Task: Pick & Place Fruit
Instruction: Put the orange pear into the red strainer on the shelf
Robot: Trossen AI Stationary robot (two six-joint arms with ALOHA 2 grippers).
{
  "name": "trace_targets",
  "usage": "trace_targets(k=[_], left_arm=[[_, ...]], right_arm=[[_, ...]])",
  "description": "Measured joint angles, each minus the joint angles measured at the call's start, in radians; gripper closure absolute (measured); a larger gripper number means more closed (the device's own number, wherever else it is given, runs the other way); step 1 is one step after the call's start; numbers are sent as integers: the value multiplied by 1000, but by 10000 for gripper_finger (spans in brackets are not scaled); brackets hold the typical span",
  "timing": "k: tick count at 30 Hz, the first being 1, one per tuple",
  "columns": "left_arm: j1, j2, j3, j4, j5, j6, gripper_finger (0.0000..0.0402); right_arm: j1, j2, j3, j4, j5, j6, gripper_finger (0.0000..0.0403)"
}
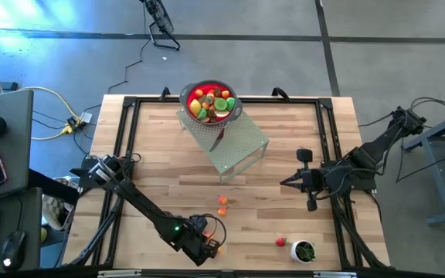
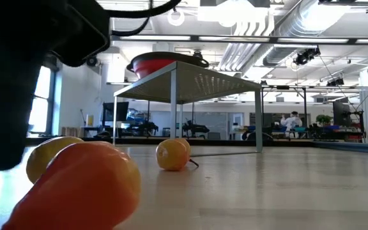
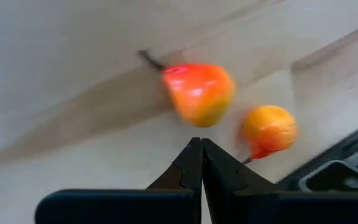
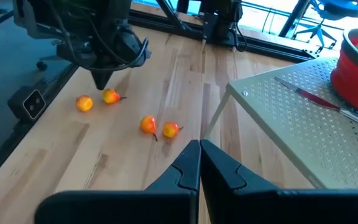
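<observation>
While its two dark fingers [image 3: 194,163] are pressed tip to tip with nothing between them, the left gripper [image 1: 211,249] hangs low over the near edge of the wooden counter [image 1: 168,154]. Just beyond those closed tips lie two small fruit pieces: a red-orange pear shape [image 3: 197,93] with a dark stem, and beside it a rounder orange piece [image 3: 268,130]. Neither touches the fingers. From table height the same two pieces fill the near foreground, the pear shape [image 2: 82,188] in front and a yellow piece [image 2: 43,156] partly hidden behind it.

Farther toward the middle of the counter sit two more orange-red pieces [image 1: 222,205], close together; in the low view one of them shows as a single orange ball [image 2: 172,154]. A red piece [image 1: 281,242] lies near the front right, just beside a small white cup [image 1: 304,251] with green contents.

The right gripper [image 1: 288,183] waits over the right side of the counter, its fingers [image 4: 197,163] likewise closed and empty, pointing toward the centre.

At the back stands a perforated metal stand [image 1: 234,143]. A red bowl [image 1: 211,102] heaped with red, orange, yellow and green fruit sits on its far corner, and a knife [image 4: 316,99] with a red handle lies on the stand's top beside the bowl.
</observation>
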Motion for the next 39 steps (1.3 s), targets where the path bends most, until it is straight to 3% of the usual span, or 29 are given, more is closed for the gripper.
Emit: trace_targets(k=[8,13,21,30,34,39], left_arm=[[-1,51,1,53,-70,1,401],[1,54,0,73,-209,8,401],[12,77,1,73,-338,26,401],[19,26,2,58,-367,138,401],[18,-24,2,-1,-367,269,401],[19,-81,1,-228,-394,323,401]], right_arm=[[0,0,0,2,0,-6,401],[0,0,0,4,0,-8,401],[0,0,0,8,2,-9,401],[0,0,0,14,2,-9,400],[0,0,0,15,3,-9,400],[0,0,0,51,4,-1,400]])
